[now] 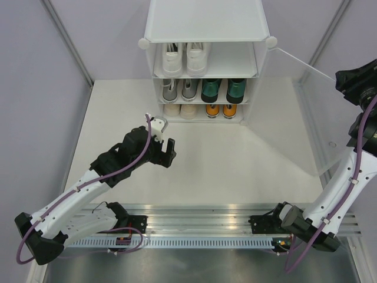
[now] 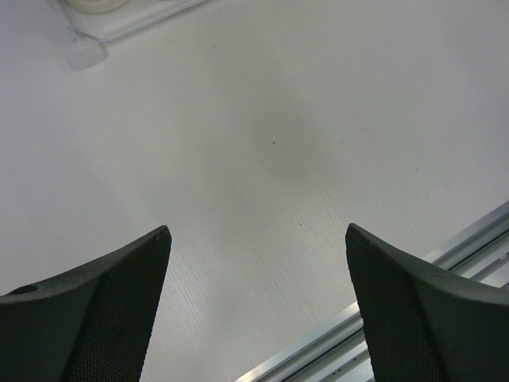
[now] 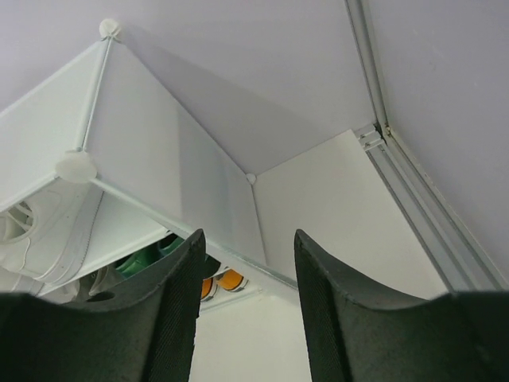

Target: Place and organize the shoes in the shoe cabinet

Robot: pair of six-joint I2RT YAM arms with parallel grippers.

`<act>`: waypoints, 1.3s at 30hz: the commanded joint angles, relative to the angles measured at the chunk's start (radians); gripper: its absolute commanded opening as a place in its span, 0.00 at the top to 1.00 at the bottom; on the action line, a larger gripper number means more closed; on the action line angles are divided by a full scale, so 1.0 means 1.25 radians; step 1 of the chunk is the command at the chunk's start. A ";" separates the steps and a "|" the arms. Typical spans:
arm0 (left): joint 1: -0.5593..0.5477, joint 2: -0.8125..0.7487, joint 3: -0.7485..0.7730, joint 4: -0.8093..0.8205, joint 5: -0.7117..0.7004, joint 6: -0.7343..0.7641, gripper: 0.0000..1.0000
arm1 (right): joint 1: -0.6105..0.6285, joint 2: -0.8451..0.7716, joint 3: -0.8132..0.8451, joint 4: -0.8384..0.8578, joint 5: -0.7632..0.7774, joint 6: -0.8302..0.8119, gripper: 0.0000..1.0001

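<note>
The white shoe cabinet [image 1: 206, 20] stands at the back of the table, its frosted door [image 1: 294, 118] swung open to the right. White sneakers [image 1: 184, 58] sit on the top shelf. The grey lace-ups [image 1: 179, 89] and green shoes [image 1: 224, 90] share the middle shelf. The cream pair [image 1: 180, 110] and orange pair [image 1: 221, 110] are on the bottom shelf. My left gripper [image 1: 170, 153] hangs open and empty over the table [image 2: 256, 231]. My right gripper [image 1: 346, 76] is raised by the door's top outer corner, open and empty [image 3: 248, 235]. The right wrist view shows the cabinet's side [image 3: 175, 151] and the orange toes [image 3: 225, 281].
Grey walls with metal posts close in the table [image 1: 206, 171] on the left, back and right. An aluminium rail [image 1: 206, 215] carrying both arm bases runs along the near edge. The cabinet's lower corner connector [image 2: 86, 54] shows at the top left of the left wrist view.
</note>
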 commanded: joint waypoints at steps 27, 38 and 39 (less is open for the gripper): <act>-0.002 0.009 -0.001 0.016 -0.002 0.016 0.07 | 0.001 0.095 -0.064 0.123 0.351 -0.019 0.36; -0.001 0.007 0.002 0.016 0.011 0.015 0.07 | 0.003 -0.070 -0.264 0.086 0.276 0.016 0.38; -0.002 0.008 0.002 0.015 0.013 0.015 0.07 | 0.003 -0.079 -0.267 0.076 0.269 0.021 0.37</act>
